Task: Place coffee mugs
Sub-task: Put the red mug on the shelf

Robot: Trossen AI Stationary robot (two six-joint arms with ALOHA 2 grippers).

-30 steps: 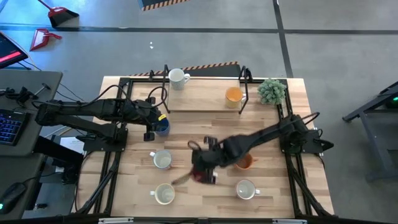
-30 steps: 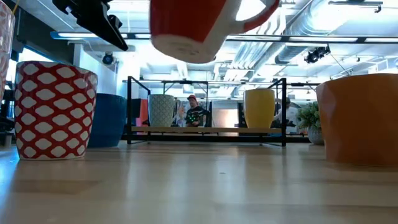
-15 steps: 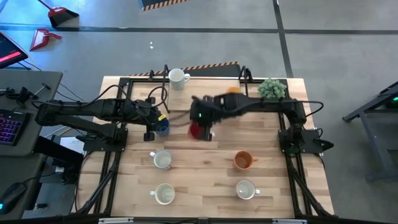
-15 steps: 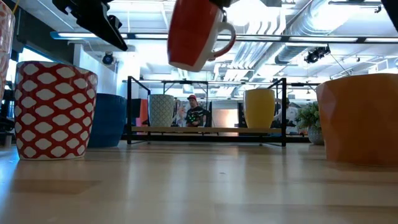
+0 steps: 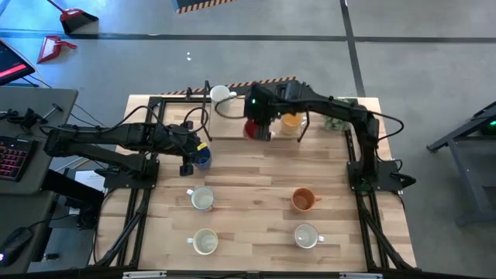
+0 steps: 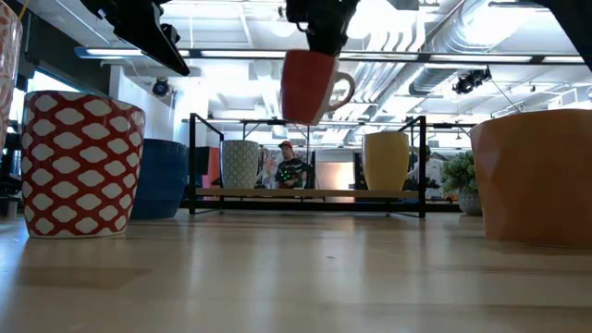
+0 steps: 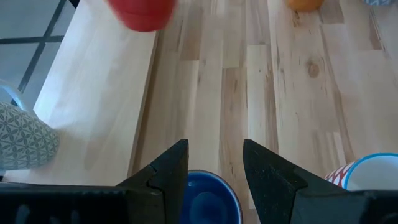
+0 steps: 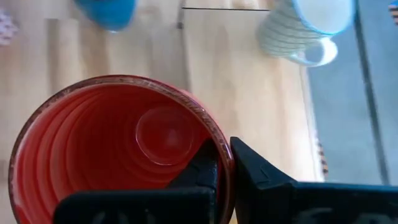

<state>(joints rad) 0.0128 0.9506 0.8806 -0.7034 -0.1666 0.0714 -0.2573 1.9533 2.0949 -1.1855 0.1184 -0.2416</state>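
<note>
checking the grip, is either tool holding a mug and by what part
The right tool holds the red mug by its rim, one finger inside and one outside. The left tool holds nothing.

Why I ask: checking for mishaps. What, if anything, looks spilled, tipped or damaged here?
Nothing stands out. The red mug hangs upright and empty from the right gripper, pinched at its rim above the shelf; the other mugs stand upright.

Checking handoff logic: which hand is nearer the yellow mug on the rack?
Right. The right hand, holding the red mug, hangs just beside the yellow mug. The left hand is across the table over the blue mug.
</note>
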